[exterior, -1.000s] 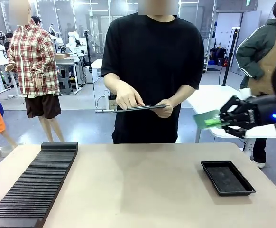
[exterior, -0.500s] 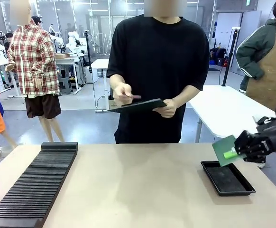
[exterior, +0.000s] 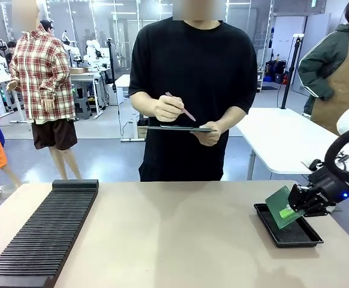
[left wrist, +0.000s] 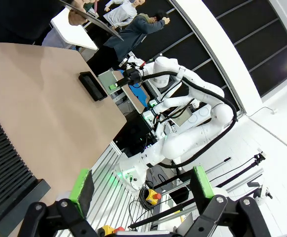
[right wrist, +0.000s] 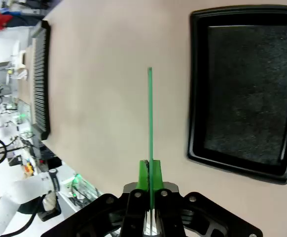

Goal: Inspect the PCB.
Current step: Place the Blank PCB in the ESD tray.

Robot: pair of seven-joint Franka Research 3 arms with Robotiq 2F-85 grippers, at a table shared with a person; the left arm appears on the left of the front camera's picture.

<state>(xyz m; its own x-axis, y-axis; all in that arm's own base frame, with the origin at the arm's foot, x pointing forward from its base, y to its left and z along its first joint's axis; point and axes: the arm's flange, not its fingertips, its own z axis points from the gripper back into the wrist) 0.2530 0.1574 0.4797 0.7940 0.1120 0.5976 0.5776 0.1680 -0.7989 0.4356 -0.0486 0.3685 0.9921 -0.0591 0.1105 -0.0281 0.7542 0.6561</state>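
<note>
Your right gripper [exterior: 295, 207] pinches the thin green rectangular PCB [exterior: 279, 206] by one edge, tilted just above the shallow black tray [exterior: 306, 238]. Release now and it could land crooked. Your left gripper [left wrist: 142, 190] stands spread, empty.

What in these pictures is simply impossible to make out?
- PCB surface: too small in the front view; edge-on in the right wrist view.
- What is on the clipboard: front view sees it edge-on.
- Whether the PCB touches the black tray: right gripper partly covers it in the front view.
- Slotted rack: cut off by the bottom edge.
</note>
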